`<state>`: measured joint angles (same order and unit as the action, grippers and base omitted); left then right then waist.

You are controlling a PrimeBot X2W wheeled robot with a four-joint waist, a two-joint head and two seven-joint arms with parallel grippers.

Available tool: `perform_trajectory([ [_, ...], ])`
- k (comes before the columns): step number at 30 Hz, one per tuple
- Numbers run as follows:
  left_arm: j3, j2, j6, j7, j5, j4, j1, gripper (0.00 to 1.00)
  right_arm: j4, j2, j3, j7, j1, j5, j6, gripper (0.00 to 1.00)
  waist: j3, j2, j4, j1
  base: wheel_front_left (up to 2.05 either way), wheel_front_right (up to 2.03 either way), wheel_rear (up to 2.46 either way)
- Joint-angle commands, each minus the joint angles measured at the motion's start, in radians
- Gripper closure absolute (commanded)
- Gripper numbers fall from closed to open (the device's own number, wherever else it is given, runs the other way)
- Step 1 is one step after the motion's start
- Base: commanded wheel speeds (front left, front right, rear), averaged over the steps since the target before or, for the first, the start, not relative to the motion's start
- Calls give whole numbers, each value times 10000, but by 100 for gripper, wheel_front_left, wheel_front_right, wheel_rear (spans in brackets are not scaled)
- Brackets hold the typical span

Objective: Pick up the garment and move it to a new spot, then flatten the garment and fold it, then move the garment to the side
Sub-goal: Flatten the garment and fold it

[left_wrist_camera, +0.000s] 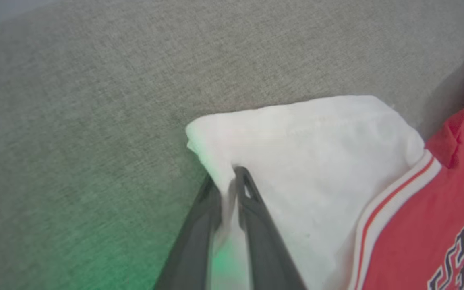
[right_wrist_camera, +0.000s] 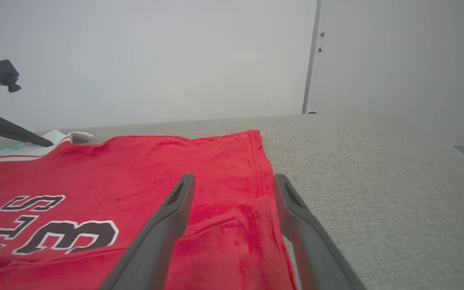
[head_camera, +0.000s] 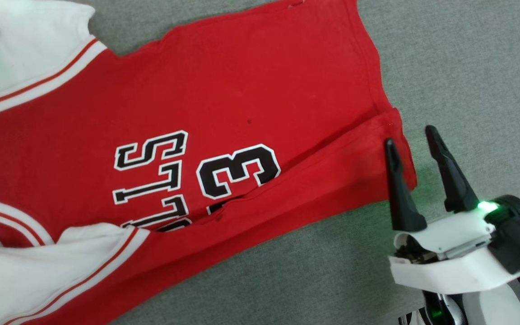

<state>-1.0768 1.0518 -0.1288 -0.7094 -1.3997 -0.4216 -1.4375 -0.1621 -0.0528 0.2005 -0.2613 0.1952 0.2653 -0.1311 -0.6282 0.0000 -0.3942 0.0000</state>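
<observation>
I had one shirt (head_camera: 224,90) before me. It was red and spread over the left and middle of the head view on the grey cloth surface (head_camera: 467,67), with its hem toward the right. It had two white sleeves, the upper sleeve (head_camera: 20,58) at the upper left and the lower sleeve (head_camera: 30,275) at the lower left. Each was edged with red-and-white trim. One numeral 3 (head_camera: 237,169) showed whole, beside black-and-white letters. A long strip along the shirt's lower edge lay folded onto the front and covered part of that print.

My right pincer (head_camera: 410,134) stood at the right of the head view with its two dark fingers spread apart, gripping nothing. One fingertip (head_camera: 388,144) was over the red hem corner and the other was over bare grey. In the right wrist view the two fingers straddled the hem edge, red cloth showing between them. One green lamp (head_camera: 488,206) glowed on that wrist.

My left pincer (left_wrist_camera: 226,177) was clenched on the upper sleeve. In the left wrist view, at lower centre, its two fingers were pressed nearly together with a pinch of white cloth between them, close to the sleeve's corner. In the head view only a dark tip of it showed, at the far upper left. The right wrist view caught one of its fingers at the left edge, lying over the white trim.
</observation>
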Motion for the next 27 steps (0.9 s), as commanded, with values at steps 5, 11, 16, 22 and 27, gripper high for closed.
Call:
perform_trajectory([
  [5,-394,-291,-29,277,-155,210,111,100,199,31,134,230,1062,-570,8,0,54,0,253,0,0,0,0],
  [11,-487,-689,-28,773,-251,179,-235,100,786,-101,-182,3175,3597,-1250,10,0,-90,0,842,0,0,0,0],
  [16,-682,-956,-26,1088,-325,239,-460,100,2167,-443,-513,5713,6046,-898,10,0,-234,0,1242,0,0,0,0],
  [22,-991,-1125,-8,1310,-414,308,-616,100,4149,-923,-727,8651,7856,51,8,0,-337,0,1611,0,0,0,0],
  [27,-1245,-1252,-8,1437,-504,417,-735,100,4830,-1324,-1128,11094,8413,872,8,0,-382,0,1832,0,0,0,0],
])
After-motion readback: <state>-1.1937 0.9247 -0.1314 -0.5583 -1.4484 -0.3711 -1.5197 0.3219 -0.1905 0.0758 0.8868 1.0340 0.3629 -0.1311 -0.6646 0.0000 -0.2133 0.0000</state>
